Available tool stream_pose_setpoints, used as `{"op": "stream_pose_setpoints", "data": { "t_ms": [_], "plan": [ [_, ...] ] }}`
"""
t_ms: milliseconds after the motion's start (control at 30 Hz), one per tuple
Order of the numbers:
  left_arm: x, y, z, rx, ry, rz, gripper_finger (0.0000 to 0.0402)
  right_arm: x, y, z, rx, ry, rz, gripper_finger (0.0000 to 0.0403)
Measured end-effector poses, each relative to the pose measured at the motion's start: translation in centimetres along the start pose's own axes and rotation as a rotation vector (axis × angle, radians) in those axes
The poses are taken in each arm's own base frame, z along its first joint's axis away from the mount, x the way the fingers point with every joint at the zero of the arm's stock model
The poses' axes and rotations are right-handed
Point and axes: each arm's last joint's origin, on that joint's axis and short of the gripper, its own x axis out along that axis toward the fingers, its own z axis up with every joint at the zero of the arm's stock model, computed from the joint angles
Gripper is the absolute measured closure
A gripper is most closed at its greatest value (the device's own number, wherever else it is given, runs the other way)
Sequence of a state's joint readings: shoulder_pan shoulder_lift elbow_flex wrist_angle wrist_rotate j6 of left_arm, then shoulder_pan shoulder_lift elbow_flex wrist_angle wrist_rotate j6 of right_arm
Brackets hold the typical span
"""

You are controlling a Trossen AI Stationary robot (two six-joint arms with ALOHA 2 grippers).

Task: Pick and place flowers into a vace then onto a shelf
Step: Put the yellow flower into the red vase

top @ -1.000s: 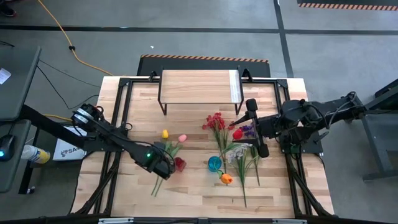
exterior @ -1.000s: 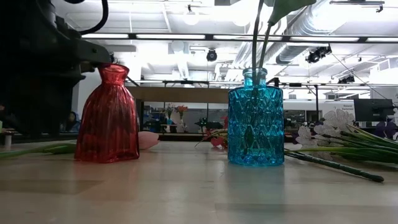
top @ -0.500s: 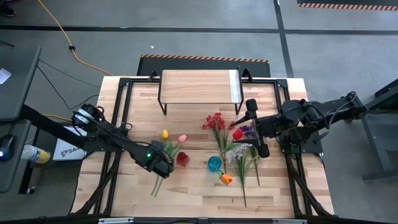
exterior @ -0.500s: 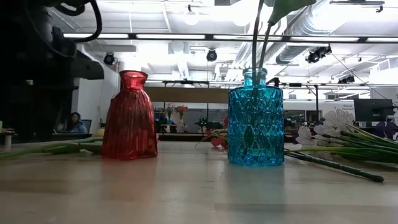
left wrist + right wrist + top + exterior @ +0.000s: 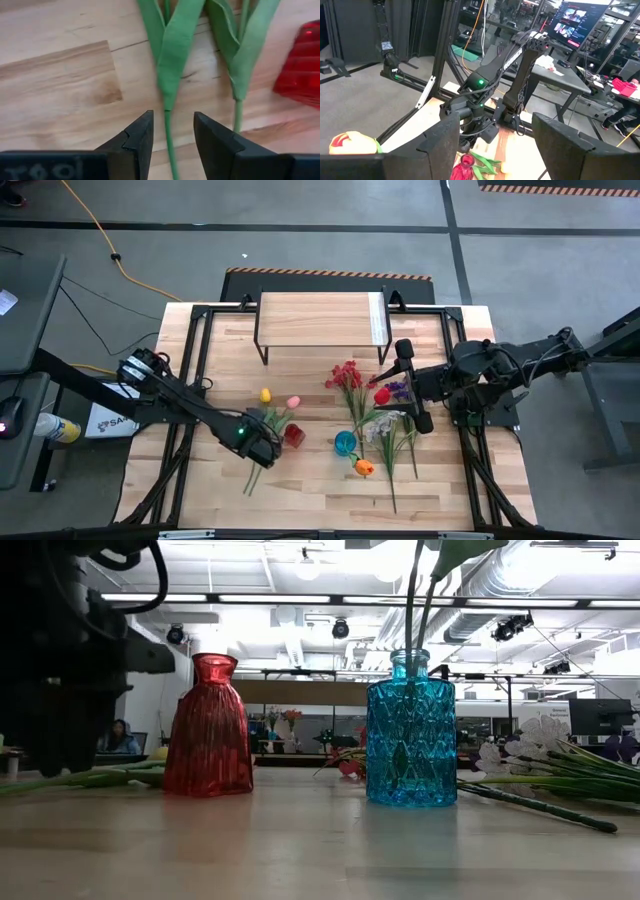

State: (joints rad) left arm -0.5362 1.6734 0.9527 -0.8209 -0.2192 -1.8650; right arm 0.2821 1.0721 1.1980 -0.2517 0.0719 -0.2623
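My left gripper (image 5: 262, 448) (image 5: 172, 122) is open and low over the table. Its fingers stand on either side of a thin green tulip stem (image 5: 170, 145) without touching it. That stem and its neighbour belong to the yellow tulip (image 5: 265, 395) and the pink tulip (image 5: 293, 402), which lie flat on the wood. The red vase (image 5: 293, 435) (image 5: 208, 730) stands upright just right of the gripper. The blue vase (image 5: 345, 443) (image 5: 411, 735) holds green stems, and an orange tulip (image 5: 364, 467) shows beside it. My right gripper (image 5: 412, 385) (image 5: 495, 145) waits open above the flowers on the right.
The shelf (image 5: 320, 320) stands at the table's far edge. A red cluster (image 5: 346, 375), a red tulip (image 5: 381, 395), a purple spray (image 5: 398, 390) and whitish sprays (image 5: 385, 425) lie between the blue vase and the right arm. Bare wood lies along the near edge.
The left gripper has drawn off from the red vase's neck and come down over the tulip stems to the vase's left. The red vase, tilted by the gripper a second ago, has shifted slightly toward the table's right and far side and stands upright on its own.
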Motion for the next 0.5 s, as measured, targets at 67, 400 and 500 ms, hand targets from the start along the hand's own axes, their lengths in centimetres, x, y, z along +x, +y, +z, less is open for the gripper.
{"op": "stream_pose_setpoints", "data": {
  "t_ms": [67, 400, 500],
  "plan": [
    [0.5, -0.3, -0.2, -0.004, 0.001, -0.004, 0.0229, 0.0, 0.0, 0.0, 0.000, 0.000, 0.000, 0.0164],
    [2.2, -0.5, -0.8, 0.007, 0.023, 0.060, 0.0250, 0.0, 0.0, -0.1, 0.000, 0.006, 0.002, 0.0164],
    [2.2, -0.5, -0.8, 0.006, 0.026, 0.070, 0.0292, 0.0, 0.0, -0.1, -0.001, 0.010, 0.003, 0.0164]
  ]
}}
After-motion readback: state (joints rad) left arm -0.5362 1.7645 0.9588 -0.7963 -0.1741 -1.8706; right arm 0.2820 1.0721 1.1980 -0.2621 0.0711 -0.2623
